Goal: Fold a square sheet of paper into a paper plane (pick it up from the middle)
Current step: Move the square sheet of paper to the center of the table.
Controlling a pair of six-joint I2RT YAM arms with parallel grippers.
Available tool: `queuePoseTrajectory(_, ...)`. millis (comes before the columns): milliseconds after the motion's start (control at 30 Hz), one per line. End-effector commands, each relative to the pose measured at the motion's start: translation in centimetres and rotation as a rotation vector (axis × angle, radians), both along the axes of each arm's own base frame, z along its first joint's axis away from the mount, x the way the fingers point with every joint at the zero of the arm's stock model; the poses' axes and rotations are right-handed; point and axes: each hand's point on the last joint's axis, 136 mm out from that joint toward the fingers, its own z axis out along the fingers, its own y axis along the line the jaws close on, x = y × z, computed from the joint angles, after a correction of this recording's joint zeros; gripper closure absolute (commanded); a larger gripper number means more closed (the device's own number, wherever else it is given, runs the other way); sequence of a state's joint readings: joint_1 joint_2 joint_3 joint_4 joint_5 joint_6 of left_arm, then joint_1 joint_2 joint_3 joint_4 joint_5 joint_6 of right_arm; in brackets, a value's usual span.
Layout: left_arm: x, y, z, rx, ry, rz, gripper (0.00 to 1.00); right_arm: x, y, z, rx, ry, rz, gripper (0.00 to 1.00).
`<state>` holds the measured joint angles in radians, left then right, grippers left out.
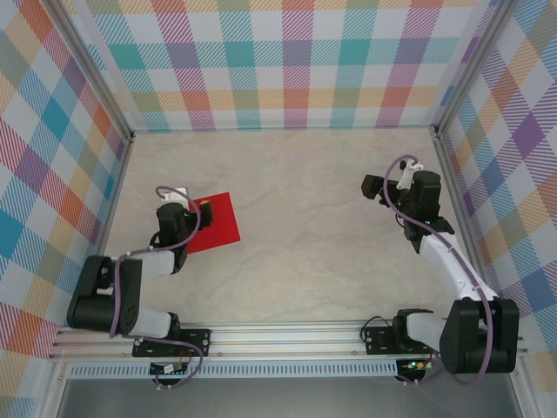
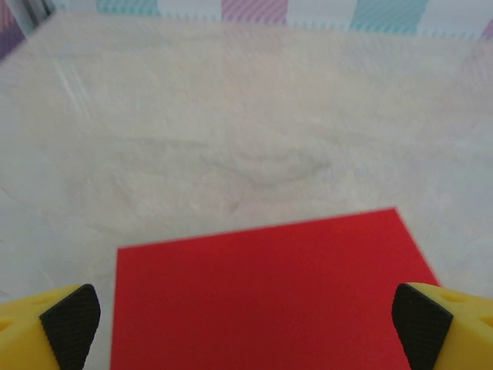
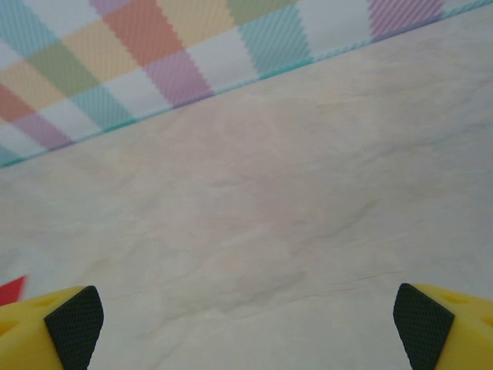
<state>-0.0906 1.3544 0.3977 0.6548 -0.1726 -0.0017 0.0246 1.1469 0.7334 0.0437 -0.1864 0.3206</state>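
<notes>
Some red paper (image 1: 220, 223) hides beneath the left hand (image 1: 185, 205).

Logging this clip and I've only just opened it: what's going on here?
No fold has been made yet. The square sheet of paper lies flat and unfolded on the table, left of centre. The left fingers are spread wide over the sheet with nothing gripped; they are not touching it. The right fingers are open too, off to the right above bare table, holding nothing.
</notes>
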Motion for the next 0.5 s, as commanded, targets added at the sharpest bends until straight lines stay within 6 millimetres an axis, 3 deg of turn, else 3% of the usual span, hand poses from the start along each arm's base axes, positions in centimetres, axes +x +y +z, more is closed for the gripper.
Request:
queuePoseTrajectory(0,-0.5,0.9,3.3,-0.054,-0.039,0.052,0.00,-3.1,5.3,-0.9,0.307,0.224,0.214,0.00)
queuePoseTrajectory(133,-1.1,1.3,3.6,-0.219,0.143,0.176,0.00,-3.4,7.5,-0.9,0.324,0.277,0.263,0.00)
queuePoseTrajectory(167,-1.4,1.1,3.0,-0.249,0.210,0.185,0.00,-3.5,7.9,-1.1,0.316,0.281,0.268,0.00)
queuePoseTrajectory(300,-0.7,-2.0,1.4,-0.402,0.324,0.067,0.00,-4.2,9.6,-2.5,0.279,0.345,0.301,0.00)
queuePoseTrajectory(467,0.7,-4.5,-0.8,-0.510,0.475,-0.009,0.00,-5.8,11.0,-3.9,0.266,0.391,0.332,0.00)
